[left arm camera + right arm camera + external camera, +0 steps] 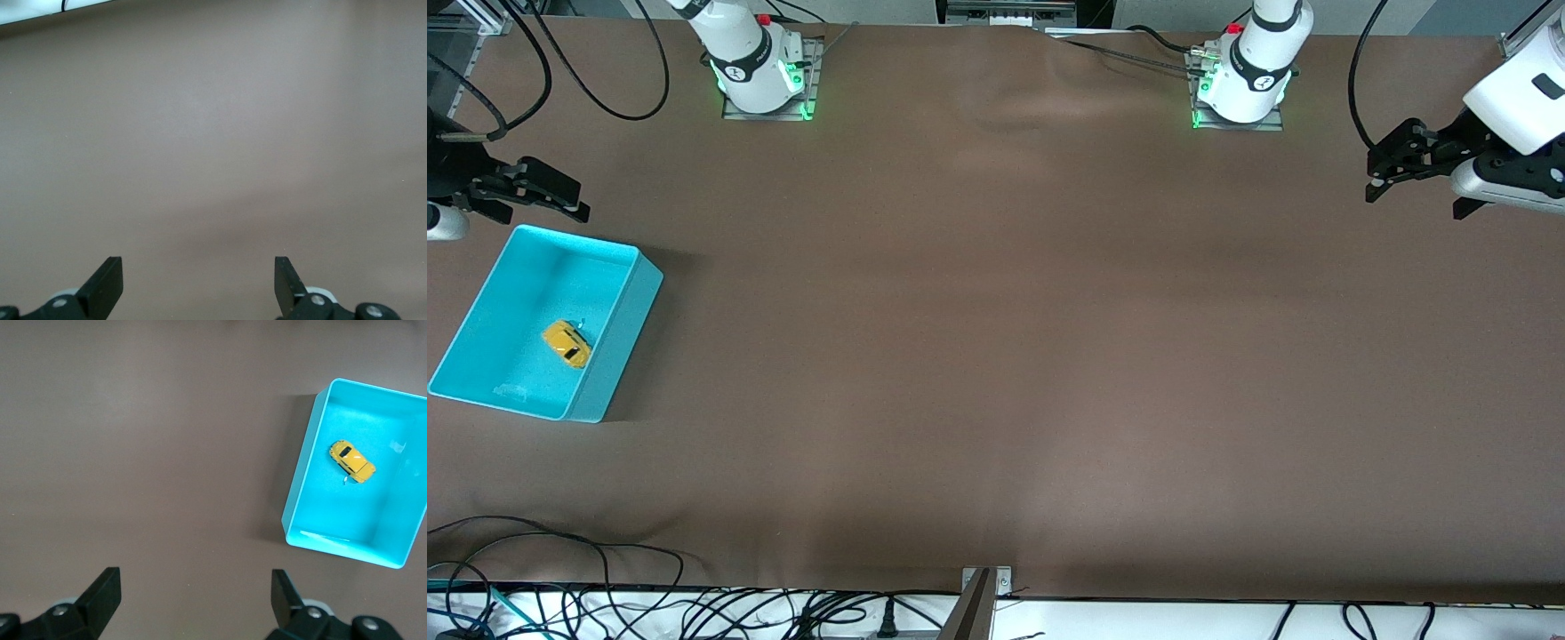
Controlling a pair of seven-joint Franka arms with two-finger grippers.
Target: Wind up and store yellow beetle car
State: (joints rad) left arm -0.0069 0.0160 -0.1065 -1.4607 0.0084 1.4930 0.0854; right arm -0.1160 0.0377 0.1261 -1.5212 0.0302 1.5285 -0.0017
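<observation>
The yellow beetle car lies inside the turquoise bin at the right arm's end of the table. It also shows in the right wrist view, inside the bin. My right gripper is open and empty, raised in the air by the bin's edge that is farthest from the front camera. In its wrist view only brown table lies between the fingertips. My left gripper is open and empty, raised over the left arm's end of the table; its wrist view shows mostly bare table.
The brown table spreads between the two arm bases. Cables lie along the table edge nearest the front camera. A metal bracket stands at the middle of that edge.
</observation>
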